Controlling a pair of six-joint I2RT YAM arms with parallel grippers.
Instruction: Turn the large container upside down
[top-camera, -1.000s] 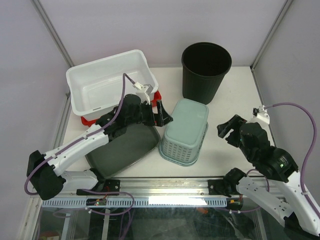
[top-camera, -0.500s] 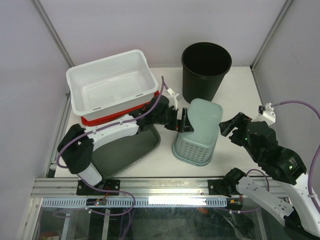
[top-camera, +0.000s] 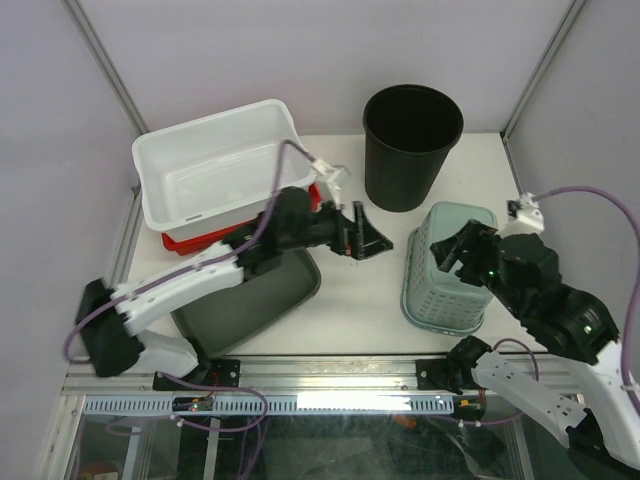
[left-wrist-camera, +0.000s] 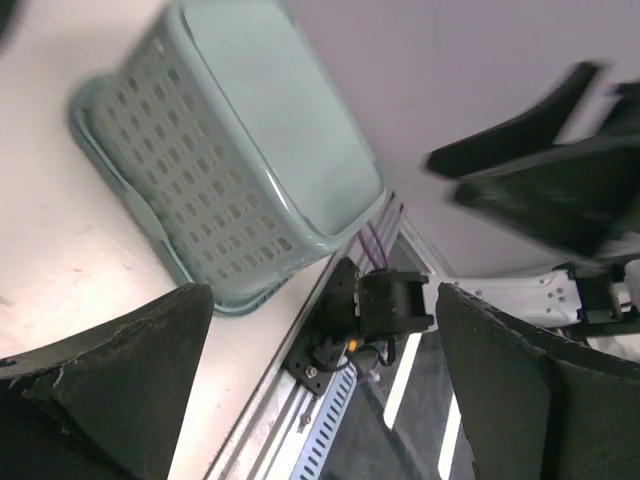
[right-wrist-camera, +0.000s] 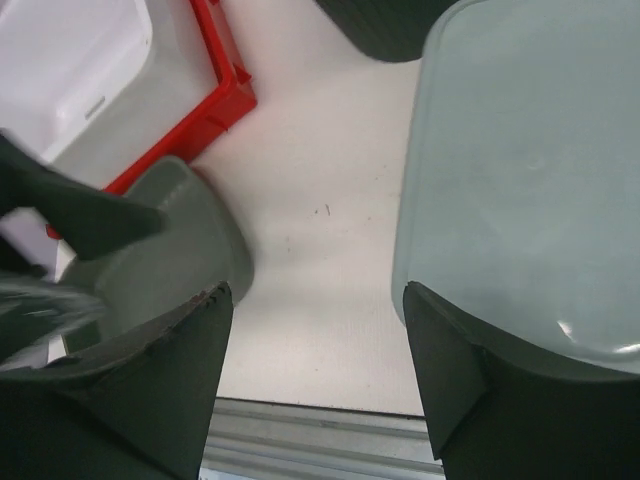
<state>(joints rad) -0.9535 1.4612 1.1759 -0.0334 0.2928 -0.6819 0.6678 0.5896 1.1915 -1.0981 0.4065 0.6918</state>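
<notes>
The large container, a deep white tub (top-camera: 215, 165), stands upright at the back left, resting on a red tray (top-camera: 180, 242). It also shows in the right wrist view (right-wrist-camera: 70, 70). My left gripper (top-camera: 362, 235) is open and empty at the table's middle, to the right of the tub and apart from it. In its wrist view (left-wrist-camera: 325, 370) the jaws stand wide with nothing between them. My right gripper (top-camera: 460, 252) is open and empty, hovering at the upturned green basket (top-camera: 445, 285). Its wrist view (right-wrist-camera: 315, 390) shows bare table between the fingers.
A tall black bucket (top-camera: 410, 140) stands at the back centre. A grey tray (top-camera: 250, 300) lies near the front left, also in the right wrist view (right-wrist-camera: 170, 250). The pale green basket lies bottom up at the front right, also in both wrist views (left-wrist-camera: 230, 160) (right-wrist-camera: 530, 180).
The green basket has slid right from the table's middle to the right arm. My left gripper reached right against it and now stands apart from it. My right gripper now hovers over the basket.
</notes>
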